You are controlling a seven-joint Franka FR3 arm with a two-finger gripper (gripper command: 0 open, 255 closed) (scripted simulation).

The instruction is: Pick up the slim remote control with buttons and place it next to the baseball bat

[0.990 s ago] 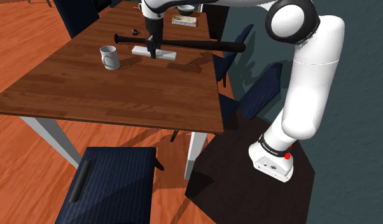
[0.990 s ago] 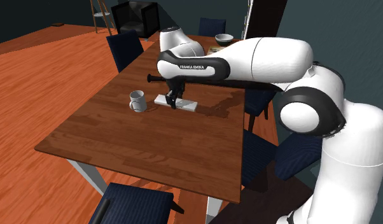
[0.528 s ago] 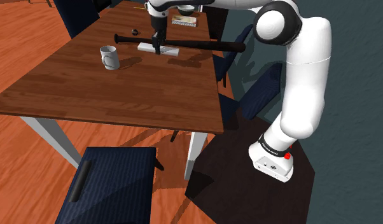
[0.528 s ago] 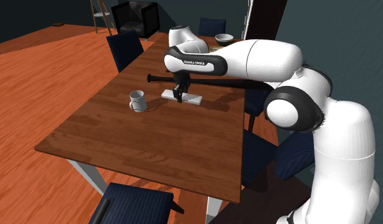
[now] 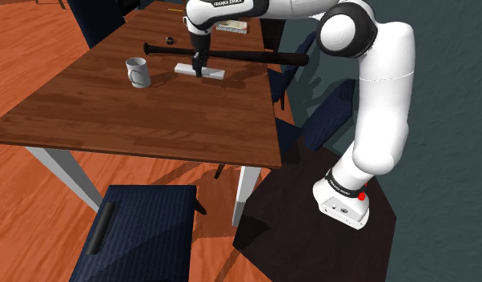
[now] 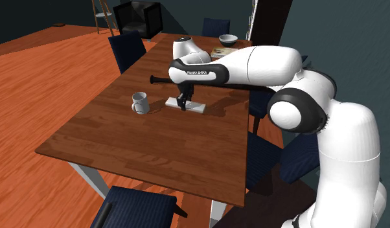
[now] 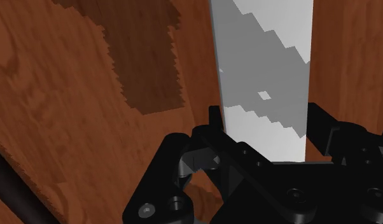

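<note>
**Simulated dining room:** The tool (image 7: 268,114) is closed narrow on the slim remote control (image 7: 263,44), one black finger against each long edge near the slab's mid-length, above a wooden tabletop (image 5: 151,112). The remote is drawn plain pale grey, with no buttons or markings to be seen. It sits low over the wood just beside the dark baseball bat (image 5: 247,56), on the side nearer the stand, and lies roughly along it. Whether it rests on the surface or hangs just above it cannot be told.

A white mug (image 5: 136,72) stands nearby, toward the shoulder view's left. A bowl (image 6: 228,39) and a book (image 5: 235,28) lie at the far end, beyond the bat.

The remote looks light and rigid, and probably smooth-sided. A hold across its narrow width near the middle, as here, should keep it level. A grip near one end would likely let it tip.

Small white lettering on a dark band of the arm (image 6: 252,65) appears to read FRANKA EMIKA. No other writing is legible.
</note>
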